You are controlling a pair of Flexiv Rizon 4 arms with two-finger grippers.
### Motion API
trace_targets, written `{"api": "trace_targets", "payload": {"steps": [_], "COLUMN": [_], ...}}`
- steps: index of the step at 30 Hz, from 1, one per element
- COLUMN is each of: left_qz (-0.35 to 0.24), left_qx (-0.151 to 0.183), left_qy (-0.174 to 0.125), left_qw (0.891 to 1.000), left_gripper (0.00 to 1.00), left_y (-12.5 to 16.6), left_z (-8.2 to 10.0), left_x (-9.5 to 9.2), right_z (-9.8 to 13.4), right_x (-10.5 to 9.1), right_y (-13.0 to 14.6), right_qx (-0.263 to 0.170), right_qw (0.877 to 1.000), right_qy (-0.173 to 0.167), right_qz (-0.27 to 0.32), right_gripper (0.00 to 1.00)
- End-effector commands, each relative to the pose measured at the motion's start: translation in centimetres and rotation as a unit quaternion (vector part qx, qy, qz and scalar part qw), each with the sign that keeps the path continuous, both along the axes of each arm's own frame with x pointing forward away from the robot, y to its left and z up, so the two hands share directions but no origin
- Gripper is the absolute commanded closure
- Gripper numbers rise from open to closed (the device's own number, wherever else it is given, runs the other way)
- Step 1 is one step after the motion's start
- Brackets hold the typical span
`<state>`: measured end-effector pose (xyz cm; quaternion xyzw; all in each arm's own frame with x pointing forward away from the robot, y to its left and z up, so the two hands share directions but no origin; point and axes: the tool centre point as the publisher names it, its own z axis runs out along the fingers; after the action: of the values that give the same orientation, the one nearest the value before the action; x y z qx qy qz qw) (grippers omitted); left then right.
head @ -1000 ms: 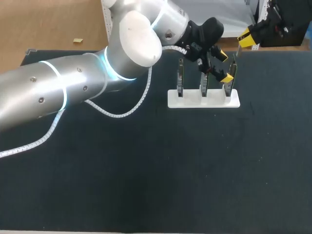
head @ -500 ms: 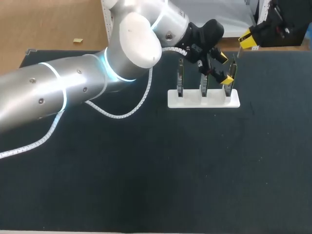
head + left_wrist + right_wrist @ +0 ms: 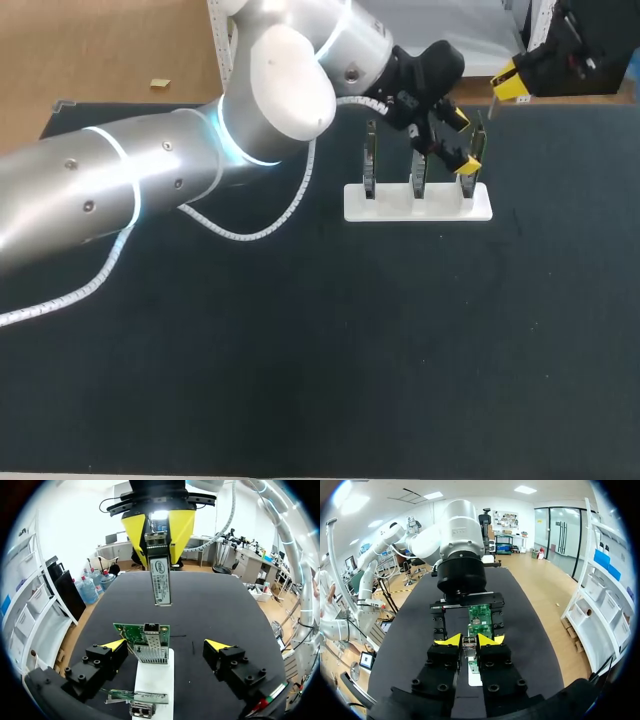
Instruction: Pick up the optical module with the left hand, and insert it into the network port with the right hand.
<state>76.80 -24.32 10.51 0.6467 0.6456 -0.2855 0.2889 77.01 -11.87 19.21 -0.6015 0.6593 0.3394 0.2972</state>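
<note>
Tabletop: the dark tabletop (image 3: 300,380) carries the white holder (image 3: 418,205).
Left arm: the left arm (image 3: 150,180) comes in from the left side and ends over the holder, at the end nearest the right arm.
Holder: a flat white base with three circuit boards (image 3: 370,160) standing upright in one row.
Left tool: the left tool (image 3: 166,644) is wide open and grips nothing. It has one finger on each side of the holder's end board. One finger is at the board's edge, and I cannot tell if it touches. The other stands apart from the board.
Right tool: the right tool (image 3: 468,641) hangs above the holder and beyond its far side, closed on the optical module (image 3: 161,582) from two sides.
Optical module: it is in the right tool, pointing down toward the holder and apart from every board.
Network port: the network port (image 3: 151,650) is a metal cage on the holder's end board, between the left tool's fingers. As far as I can see, nothing sits in it.
Done: the module is in the right tool, so the pick-up looks finished.
Left to do: line the module up with the port and push it in. I judge the task as past its half.
Writing: a white label with dark print runs along the module. I do not read it off.
</note>
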Motion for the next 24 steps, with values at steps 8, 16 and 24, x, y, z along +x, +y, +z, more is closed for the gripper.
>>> {"api": "trace_targets", "payload": {"steps": [8,16,24], "left_qz": [0.002,0.007,0.007], "left_qx": [0.007,0.013,0.013], "left_qy": [0.002,0.006,0.006], "left_qw": [1.0,1.0,1.0], "left_gripper": [0.0,0.0,0.0], "left_y": [-0.08,-0.01,-0.01], "left_z": [0.01,-0.13,-0.13], "left_x": [0.41,0.56,0.56], "right_z": [-0.01,0.02,-0.15], "right_x": [-0.14,-0.09,0.14], "right_y": [0.0,0.13,0.43], "right_qx": [0.002,0.003,0.006], "right_qw": [1.0,1.0,1.0], "right_qy": [-0.002,-0.003,-0.003], "right_qz": [-0.003,-0.003,-0.001], "right_gripper": [1.0,1.0,1.0]}}
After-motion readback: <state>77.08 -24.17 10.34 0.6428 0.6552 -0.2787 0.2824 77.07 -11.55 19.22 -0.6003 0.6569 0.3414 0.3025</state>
